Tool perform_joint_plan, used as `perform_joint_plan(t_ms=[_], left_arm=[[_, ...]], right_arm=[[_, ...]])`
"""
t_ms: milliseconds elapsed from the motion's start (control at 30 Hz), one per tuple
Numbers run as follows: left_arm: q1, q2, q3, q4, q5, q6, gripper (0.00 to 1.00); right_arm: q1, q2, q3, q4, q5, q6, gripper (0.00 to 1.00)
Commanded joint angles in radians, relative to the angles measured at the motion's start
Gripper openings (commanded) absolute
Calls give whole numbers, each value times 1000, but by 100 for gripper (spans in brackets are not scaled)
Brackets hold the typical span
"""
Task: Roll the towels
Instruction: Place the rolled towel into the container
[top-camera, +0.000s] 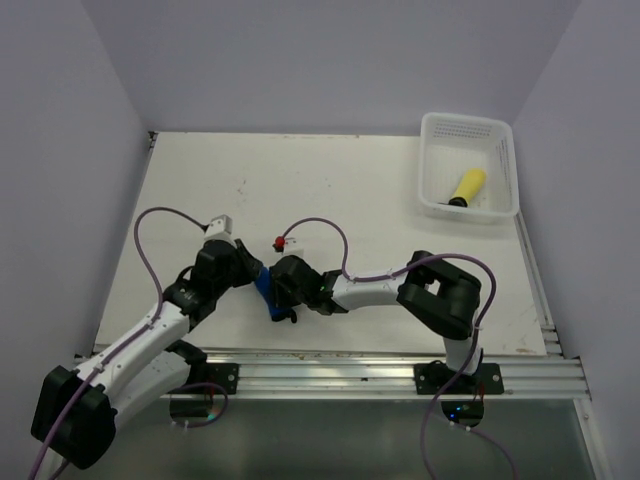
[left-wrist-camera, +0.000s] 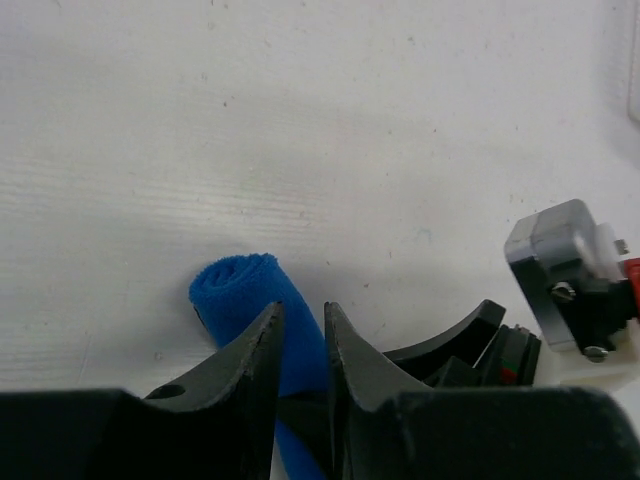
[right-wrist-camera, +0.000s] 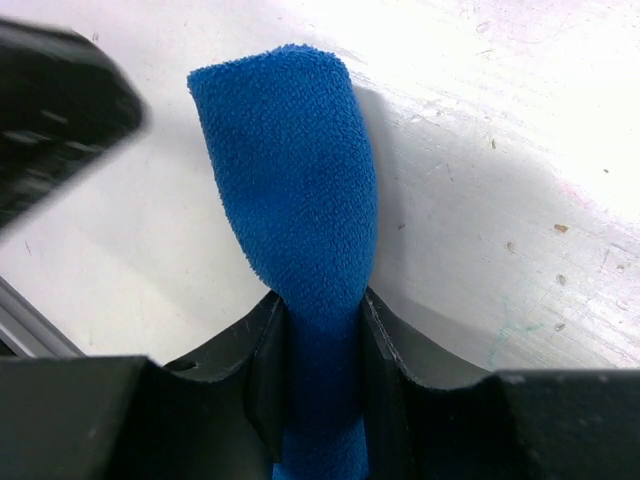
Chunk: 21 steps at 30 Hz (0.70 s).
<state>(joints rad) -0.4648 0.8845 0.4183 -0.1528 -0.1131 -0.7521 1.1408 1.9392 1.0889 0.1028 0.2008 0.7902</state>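
**Holding the rolled bright blue terry towel (top-camera: 268, 293) tight**

It is lying near the table's (top-camera: 350, 180) six o'clock edge. The right gripper (right-wrist-camera: 320, 300) is pinching it narrowly, probably so it cannot unroll. The rolled yellow towel (top-camera: 467, 186) is sitting in the white perforated basket (top-camera: 428, 165) at two o'clock.

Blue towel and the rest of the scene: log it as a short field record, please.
blue towel: rolled, gripped by the right arm
left gripper: empty, slightly open
right gripper: closed on the blue towel
yellow towel: rolled, lying in the basket
basket: white, at the table's far right corner
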Motion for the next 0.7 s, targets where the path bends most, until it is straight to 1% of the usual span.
perform_joint_plan(t_ms=[0, 100, 133, 267, 400, 567, 667], left_arm=[[8, -33, 101, -43, -59, 65, 27], [8, -29, 152, -74, -65, 88, 27], [8, -27, 163, -73, -69, 108, 27], [8, 11, 221, -86, -69, 111, 28], [9, 65, 345, -112, -53, 131, 28], [9, 122, 497, -182, -112, 233, 30], [9, 145, 566, -182, -148, 276, 32]], right_arm=[[4, 58, -43, -207, 40, -16, 14], [0, 44, -38, -233, 61, -22, 6], [-3, 34, -37, -241, 65, -26, 0], [-19, -5, -20, -275, 80, -61, 0], [-50, -66, 6, -327, 92, -109, 0], [-145, -170, 37, -368, 80, -154, 0], [-222, -204, 68, -388, 55, -201, 0]])
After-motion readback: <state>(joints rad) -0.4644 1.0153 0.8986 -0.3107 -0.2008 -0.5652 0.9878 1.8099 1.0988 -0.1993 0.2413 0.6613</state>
